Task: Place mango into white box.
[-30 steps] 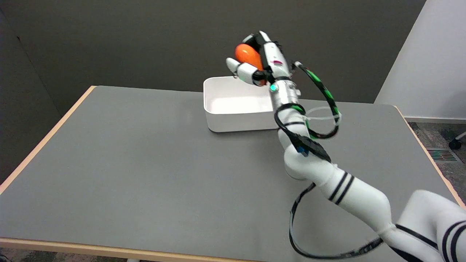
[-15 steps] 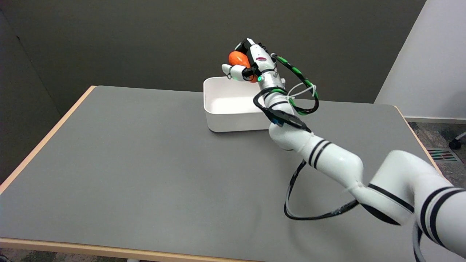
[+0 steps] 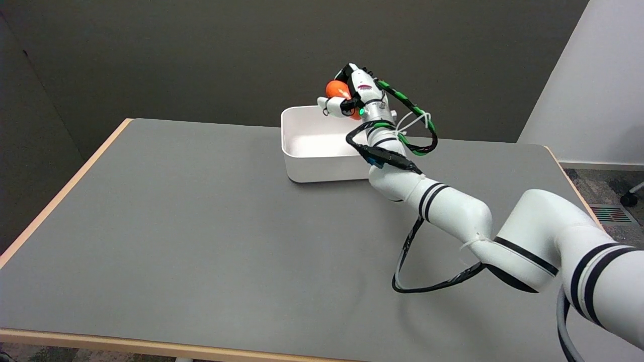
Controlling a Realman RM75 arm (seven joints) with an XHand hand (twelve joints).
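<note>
An orange mango [image 3: 335, 89] is gripped in my right hand [image 3: 349, 94], whose fingers wrap around it and hide most of it. The hand hangs above the far right part of the white box [image 3: 307, 168], a little above its rim. The box is an open rectangular tray standing at the far middle of the grey table, and nothing shows inside it. My right arm stretches from the lower right across the table to the box.
The grey table [image 3: 201, 226] has a light wooden edge along its left and near sides. A black cable loop [image 3: 427, 281] hangs from my arm over the table's right part. A dark wall stands behind the table.
My right hand has carried the mango farther from the camera and lower, toward the box's far right corner. The arm has stretched out more over the table.
</note>
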